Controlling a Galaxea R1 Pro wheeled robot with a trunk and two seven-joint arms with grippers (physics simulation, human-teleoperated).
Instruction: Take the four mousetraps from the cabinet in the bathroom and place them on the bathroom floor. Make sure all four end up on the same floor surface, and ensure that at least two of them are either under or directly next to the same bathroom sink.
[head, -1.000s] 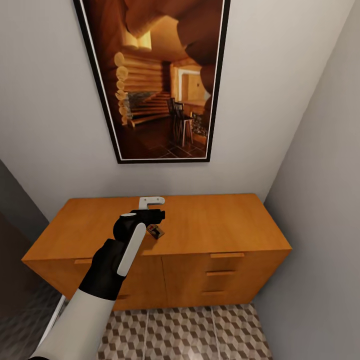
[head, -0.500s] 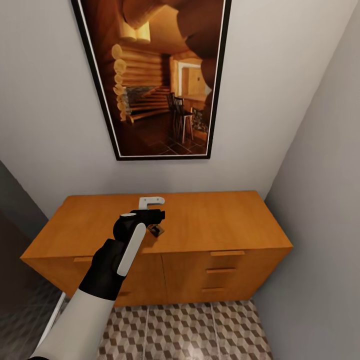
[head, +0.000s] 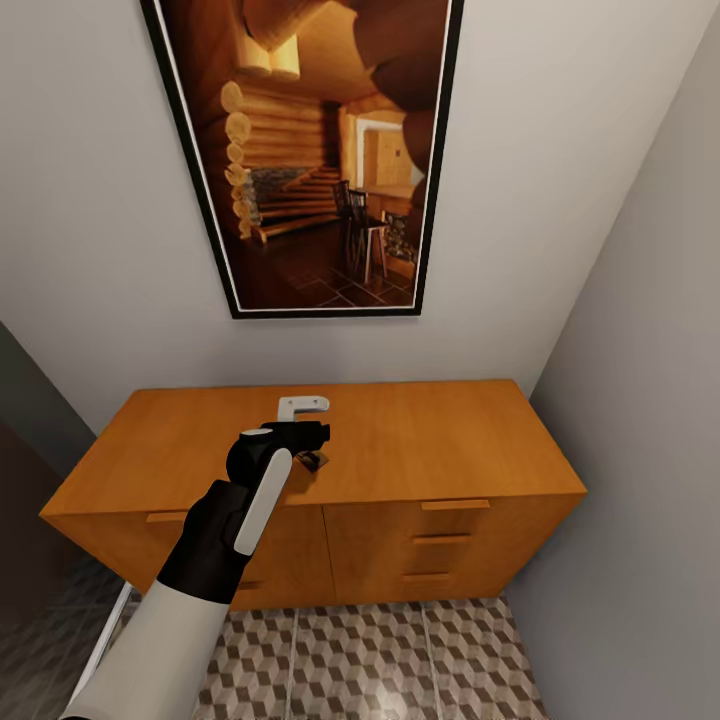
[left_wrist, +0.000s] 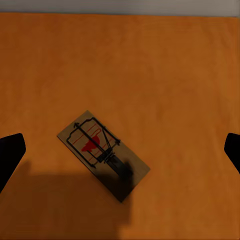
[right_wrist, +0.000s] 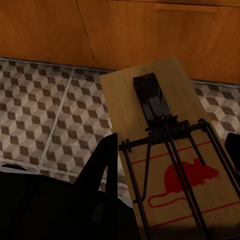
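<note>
One mousetrap (left_wrist: 102, 152), a tan board with a dark spring and a red mouse mark, lies flat on the orange-brown cabinet (left_wrist: 150, 50) top. My left gripper (left_wrist: 120, 152) hovers open right above it, one black fingertip (left_wrist: 10, 155) to each side. From the head, that gripper (head: 308, 440) sits over the cabinet (head: 430, 440) top's middle, half hiding the mousetrap (head: 314, 461). My right gripper (right_wrist: 167, 160) is shut on another mousetrap (right_wrist: 165, 145), held low over the cube-patterned bathroom floor (right_wrist: 40, 115) before the cabinet (right_wrist: 125, 30) front.
A large framed picture (head: 310, 150) hangs on the wall above the cabinet. A grey side wall (head: 650, 400) stands close at the right end. A dark wall (head: 30, 450) closes in at the left. Patterned floor (head: 360, 660) lies before the drawers.
The head view has shifted slightly. My left gripper has stayed over the mousetrap on the cabinet top, and less of the trap shows beneath it now.
</note>
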